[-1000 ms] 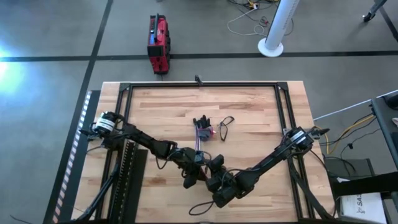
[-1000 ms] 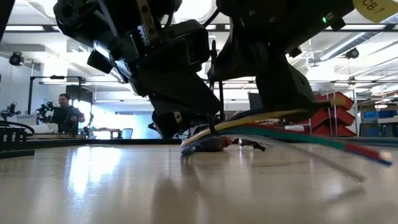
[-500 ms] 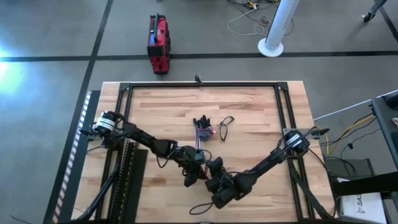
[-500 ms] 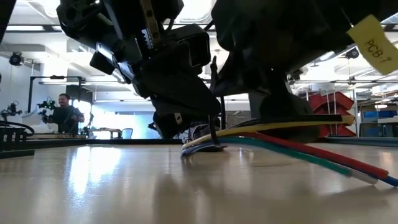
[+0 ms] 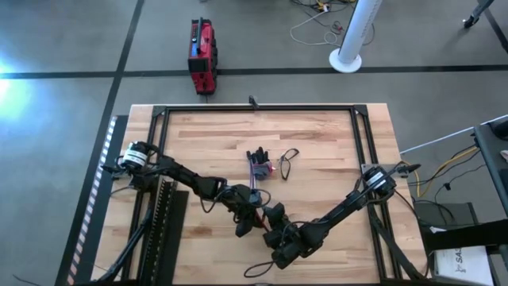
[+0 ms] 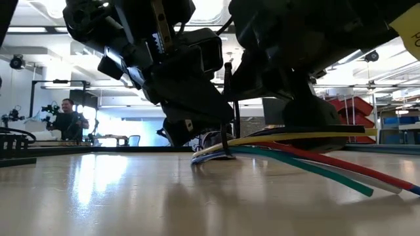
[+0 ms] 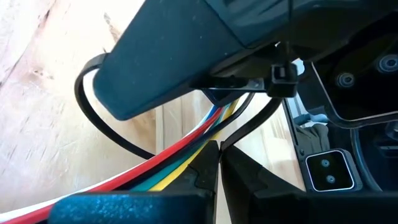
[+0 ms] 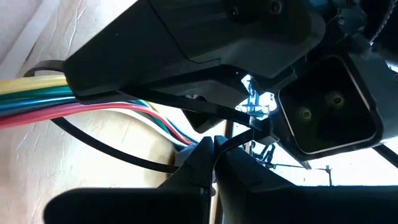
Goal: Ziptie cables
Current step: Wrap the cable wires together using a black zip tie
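Both wrist views: ziptie (image 7: 249, 127) looped round cables (image 7: 186, 149).

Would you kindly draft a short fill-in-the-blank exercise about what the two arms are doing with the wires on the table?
1. The ziptie forms a ____ around the cables.
2. In the left wrist view, the left gripper is ____ on the ziptie's strap.
3. In the low view, the cables' free ends rest on the ____.
4. In the high view, both grippers meet near the table's ____ edge.

Missing words: loop; shut; table; front
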